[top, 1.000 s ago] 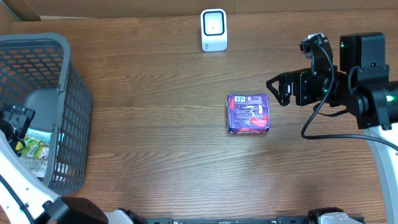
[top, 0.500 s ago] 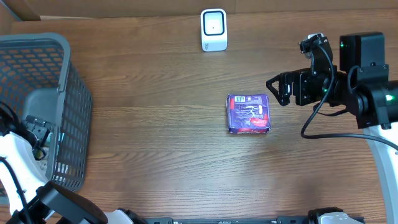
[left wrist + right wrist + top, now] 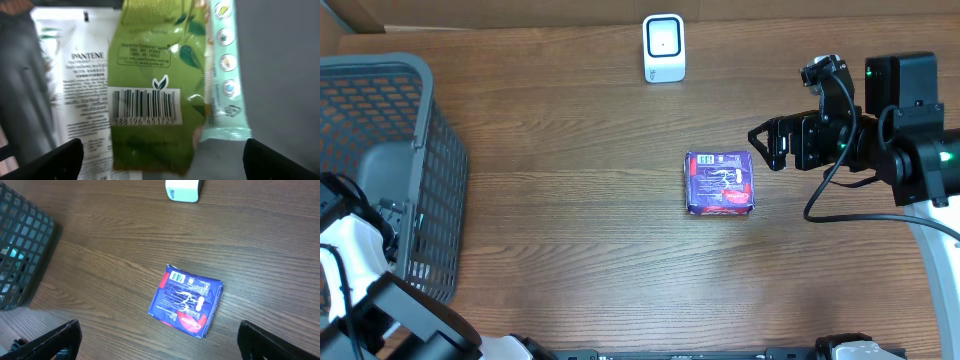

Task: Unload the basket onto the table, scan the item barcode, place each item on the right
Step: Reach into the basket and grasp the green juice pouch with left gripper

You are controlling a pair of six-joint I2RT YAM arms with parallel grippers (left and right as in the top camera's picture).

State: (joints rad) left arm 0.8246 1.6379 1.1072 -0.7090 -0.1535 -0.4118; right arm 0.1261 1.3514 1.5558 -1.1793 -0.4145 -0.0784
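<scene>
Green packet (image 3: 150, 75), barcode up, lies in grey basket (image 3: 435, 150), overlapping a white Pantene sachet (image 3: 80, 75). Left hand (image 3: 162, 152) hangs over it, fingers wide, empty. Purple packet (image 3: 720, 183) flat on bench (image 3: 570, 220), nearer than white scanner (image 3: 664, 48). Right hand (image 3: 766, 147) near it, released, grasping nothing.

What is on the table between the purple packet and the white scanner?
Nothing: only bare table lies between the packet and the scanner, as the overhead view shows.
</scene>
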